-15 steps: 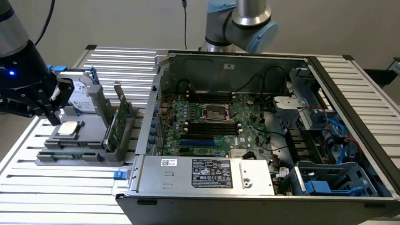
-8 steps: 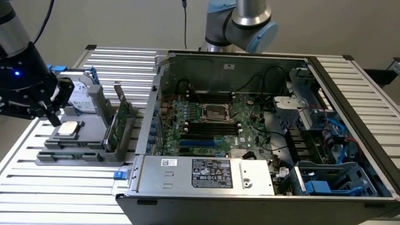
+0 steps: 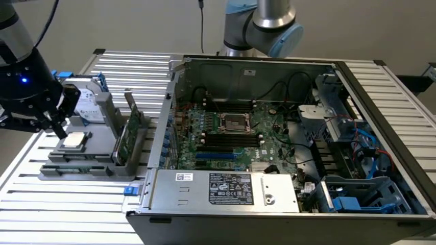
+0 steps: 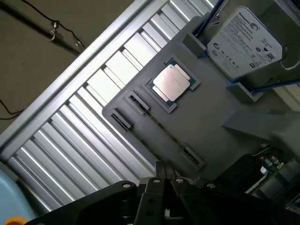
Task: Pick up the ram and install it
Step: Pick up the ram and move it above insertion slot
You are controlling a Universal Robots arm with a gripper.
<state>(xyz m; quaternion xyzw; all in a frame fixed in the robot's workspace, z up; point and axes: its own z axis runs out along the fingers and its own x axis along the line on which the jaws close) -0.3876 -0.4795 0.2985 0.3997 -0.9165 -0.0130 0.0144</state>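
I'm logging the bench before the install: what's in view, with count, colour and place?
computer case: one, dark, open, exterior view's right
motherboard: one, green, inside case
power supply: one, silver, case's near edge
table: one, silver slats, under everything
holder: one, grey, on table beside case
processor: one, silver, flat on holder
hard drive: one, silver label, blue rails, holder's end
expansion card: one, green, upright in holder
ram: two, dark edges, in holder's slots
end effector: one, black, shut, over holder
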